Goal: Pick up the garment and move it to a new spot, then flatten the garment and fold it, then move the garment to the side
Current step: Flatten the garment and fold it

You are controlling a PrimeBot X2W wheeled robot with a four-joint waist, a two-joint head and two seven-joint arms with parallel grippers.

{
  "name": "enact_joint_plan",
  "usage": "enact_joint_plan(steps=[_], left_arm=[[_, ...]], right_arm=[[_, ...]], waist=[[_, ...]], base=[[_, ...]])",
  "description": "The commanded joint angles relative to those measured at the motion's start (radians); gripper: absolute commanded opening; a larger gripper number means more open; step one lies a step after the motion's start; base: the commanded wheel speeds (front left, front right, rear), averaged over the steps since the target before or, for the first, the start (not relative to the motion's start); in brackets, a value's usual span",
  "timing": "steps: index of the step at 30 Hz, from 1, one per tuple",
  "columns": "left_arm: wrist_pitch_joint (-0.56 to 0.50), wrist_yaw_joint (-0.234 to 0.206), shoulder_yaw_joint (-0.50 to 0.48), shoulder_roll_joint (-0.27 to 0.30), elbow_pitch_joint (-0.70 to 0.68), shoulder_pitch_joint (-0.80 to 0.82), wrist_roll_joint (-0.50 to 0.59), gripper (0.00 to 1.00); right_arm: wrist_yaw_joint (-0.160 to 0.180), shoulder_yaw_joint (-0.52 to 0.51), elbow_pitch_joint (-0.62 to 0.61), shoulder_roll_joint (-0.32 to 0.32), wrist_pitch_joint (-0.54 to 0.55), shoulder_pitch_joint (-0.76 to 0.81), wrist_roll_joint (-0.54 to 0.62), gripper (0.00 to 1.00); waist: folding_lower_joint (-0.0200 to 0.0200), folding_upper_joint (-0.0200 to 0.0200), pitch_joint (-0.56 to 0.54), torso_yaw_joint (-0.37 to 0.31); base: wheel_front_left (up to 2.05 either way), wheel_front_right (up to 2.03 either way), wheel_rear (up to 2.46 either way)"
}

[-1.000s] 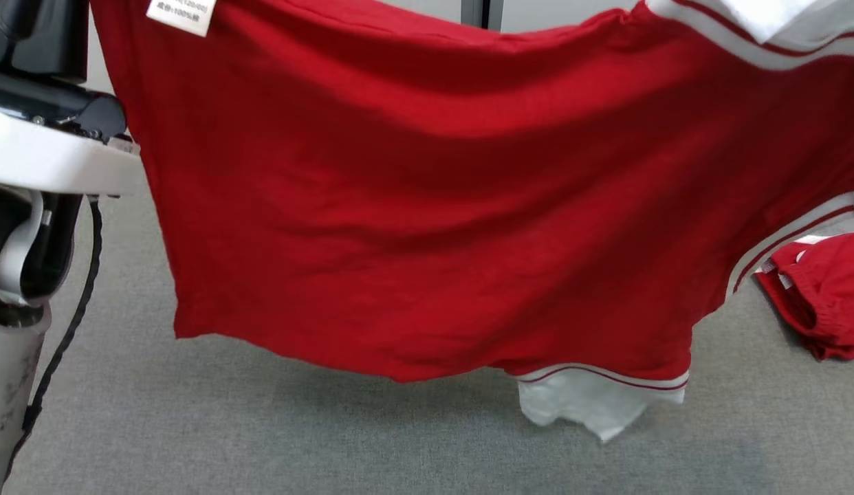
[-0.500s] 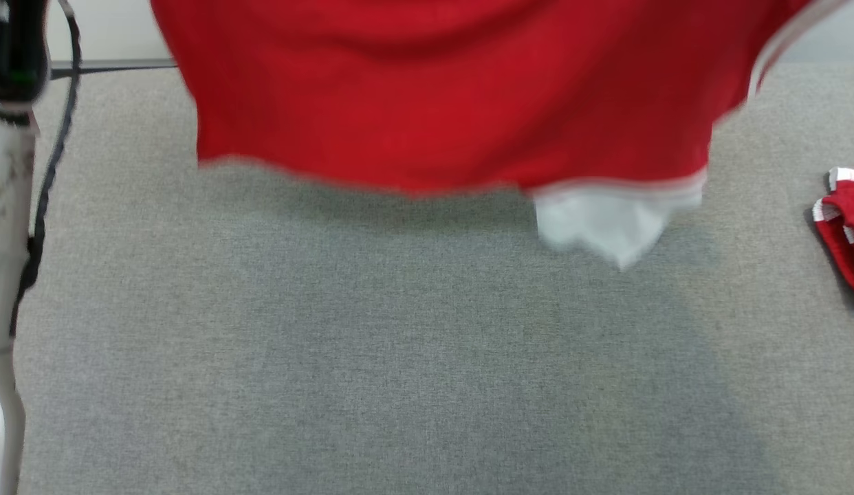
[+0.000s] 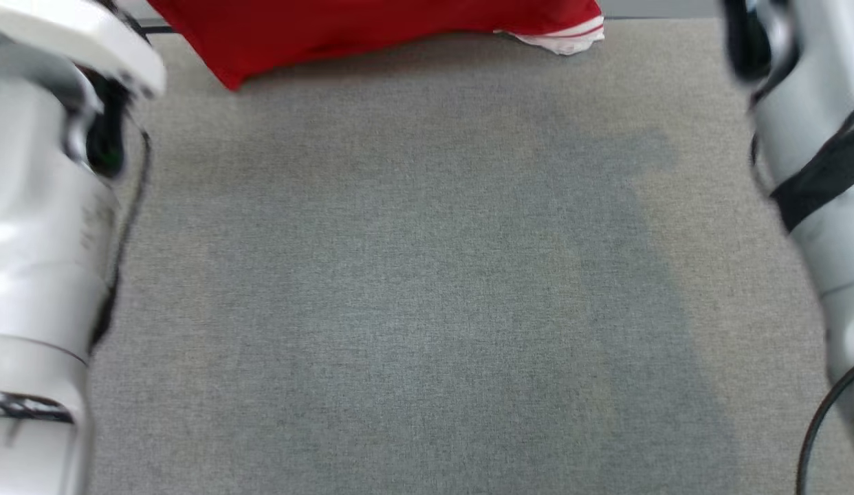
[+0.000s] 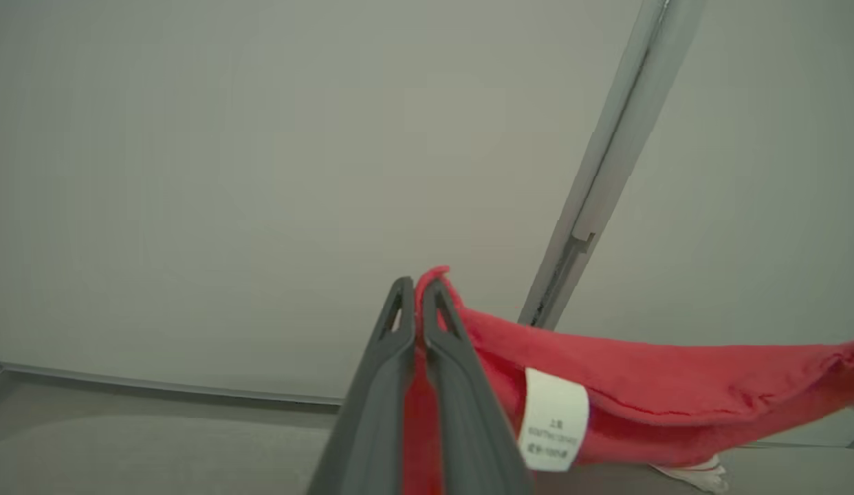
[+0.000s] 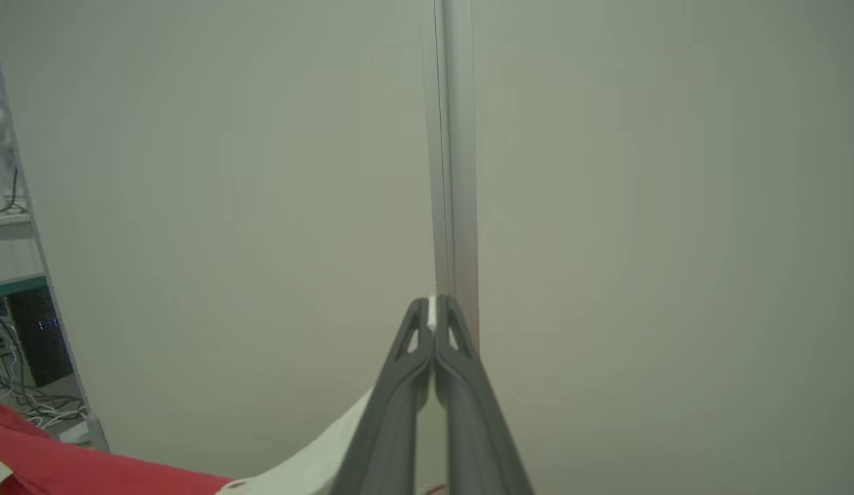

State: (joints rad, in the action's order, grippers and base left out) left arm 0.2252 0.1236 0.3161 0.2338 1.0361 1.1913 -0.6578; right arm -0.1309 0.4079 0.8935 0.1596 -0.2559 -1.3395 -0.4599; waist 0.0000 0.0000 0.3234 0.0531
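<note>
The red garment (image 3: 372, 27) with white striped trim is held up by both grippers, and its lower edge reaches the far end of the grey surface (image 3: 427, 275). In the left wrist view my left gripper (image 4: 419, 285) is shut on a red edge of the garment (image 4: 640, 385), beside a white label (image 4: 554, 430). My right gripper (image 5: 432, 302) is shut on a white edge of the garment (image 5: 324, 454), whose red cloth trails off to the lower left. Both pairs of fingers point towards a pale wall.
My pale left forearm (image 3: 42, 227) and right forearm (image 3: 812, 172) frame the grey surface. A pale wall with a vertical metal strip (image 5: 454, 172) stands behind it. A shelf with cables (image 5: 21, 357) is at the far left of the right wrist view.
The head camera has tilted down. The garment, earlier hanging close before the camera, now shows as a strip at the far end of the surface. My right forearm has come into view.
</note>
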Motion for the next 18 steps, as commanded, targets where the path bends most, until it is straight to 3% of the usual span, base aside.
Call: enact_joint_plan(steps=[1,5,8,18], left_arm=[[0.006,0.008,0.0,-0.016,0.036,-0.029,-0.021,0.0],[0.004,0.008,0.02,-0.059,0.102,-0.106,-0.072,0.0],[-0.005,0.008,0.014,-0.074,0.117,-0.159,-0.139,0.0],[0.015,0.007,0.059,-0.034,0.056,-0.347,-0.251,0.0]], right_arm=[[0.0,0.016,0.038,-0.008,-0.007,0.05,-0.009,0.0],[0.0,0.018,0.1,-0.033,-0.01,0.169,-0.062,0.0],[0.0,0.008,0.075,-0.032,-0.01,0.267,-0.083,0.0],[0.0,-0.05,-0.174,-0.02,-0.009,0.604,-0.089,0.0]], waist=[[0.0,0.0,0.015,-0.004],[0.0,0.0,0.042,-0.007],[0.0,0.0,0.053,-0.007],[0.0,0.0,0.0,-0.024]], base=[[0.0,0.0,0.0],[0.0,0.0,0.0],[0.0,0.0,0.0],[0.0,0.0,0.0]])
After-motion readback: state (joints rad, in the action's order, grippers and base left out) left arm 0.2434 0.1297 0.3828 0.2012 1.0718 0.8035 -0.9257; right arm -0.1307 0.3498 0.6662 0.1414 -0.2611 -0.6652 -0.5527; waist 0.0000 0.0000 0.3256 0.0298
